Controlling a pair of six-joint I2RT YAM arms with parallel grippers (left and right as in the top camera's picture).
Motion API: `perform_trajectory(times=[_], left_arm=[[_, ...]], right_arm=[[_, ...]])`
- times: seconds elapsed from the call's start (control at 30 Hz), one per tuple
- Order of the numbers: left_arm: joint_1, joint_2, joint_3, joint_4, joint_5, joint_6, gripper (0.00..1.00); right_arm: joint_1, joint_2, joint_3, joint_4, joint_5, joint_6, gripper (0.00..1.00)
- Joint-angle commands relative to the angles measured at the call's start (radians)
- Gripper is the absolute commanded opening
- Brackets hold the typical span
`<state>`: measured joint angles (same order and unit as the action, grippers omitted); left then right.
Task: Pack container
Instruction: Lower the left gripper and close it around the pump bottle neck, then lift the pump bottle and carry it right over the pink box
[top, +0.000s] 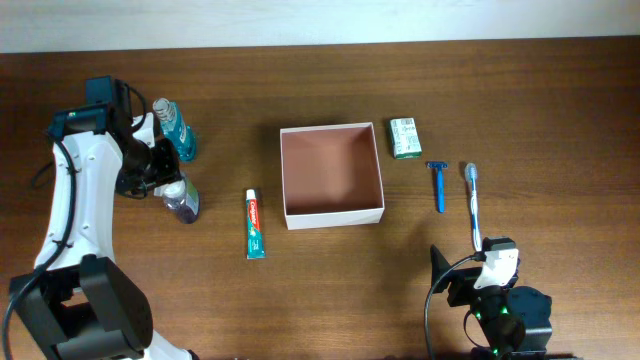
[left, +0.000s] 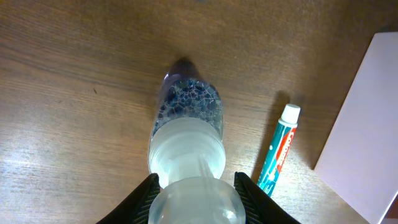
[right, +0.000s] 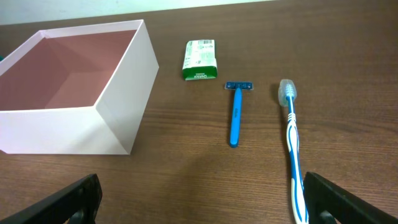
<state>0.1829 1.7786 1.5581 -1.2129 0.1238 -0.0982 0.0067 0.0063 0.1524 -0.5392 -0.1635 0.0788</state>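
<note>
**About to grip purple bottle; container not yet packed**

Overhead: container (top: 334, 213) is seen mid-table with nothing in it. Toiletries are spread on both sides, prob. so each arm is given its own share. The toothpaste tube (top: 255, 224), teal bottle (top: 178, 132) and purple bottle (top: 184, 203) are on the left. The soap box (top: 404, 137), razor (top: 438, 185) and toothbrush (top: 473, 205) are on the right. The left gripper (top: 168, 185) is set over the purple bottle, which stands just beside the teal one.

Left wrist: the bottle's clear cap (left: 189, 199) is about to be pinched between both fingers (left: 142, 202) from above. This is likely because the cap is the easiest part to reach w/ the bottle upright. The base appears to be on the wood, so no lift is judged begun. The toothpaste tube lies just beside, and the container wall (left: 367, 124) is at the right edge.

Right wrist: the right gripper (right: 202, 199) is held fully spread, w/ nothing betw. its fingers (right: 68, 199). It is parked facing the razor and toothbrush, presumably so it is kept out of the left arm's way.
</note>
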Motion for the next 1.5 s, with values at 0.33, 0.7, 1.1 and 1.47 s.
perform_trajectory(times=[0.33,0.7,1.1,1.47], left_arm=[[0.0,0.003,0.024,-0.03,0.011,0.002,0.36],[0.0,0.003,0.024,-0.026,0.012,0.002,0.13],[0.0,0.003,0.028,0.003,0.077,0.002,0.12],[0.0,0.003,0.03,0.014,0.126,0.002,0.09]], right_arm=[[0.005,-0.003,-0.005,-0.005,-0.009,0.008,0.99],[0.005,-0.003,-0.005,-0.005,-0.009,0.008,0.99],[0.005,-0.003,-0.005,-0.005,-0.009,0.008,0.99],[0.005,-0.003,-0.005,-0.005,-0.009,0.008,0.99]])
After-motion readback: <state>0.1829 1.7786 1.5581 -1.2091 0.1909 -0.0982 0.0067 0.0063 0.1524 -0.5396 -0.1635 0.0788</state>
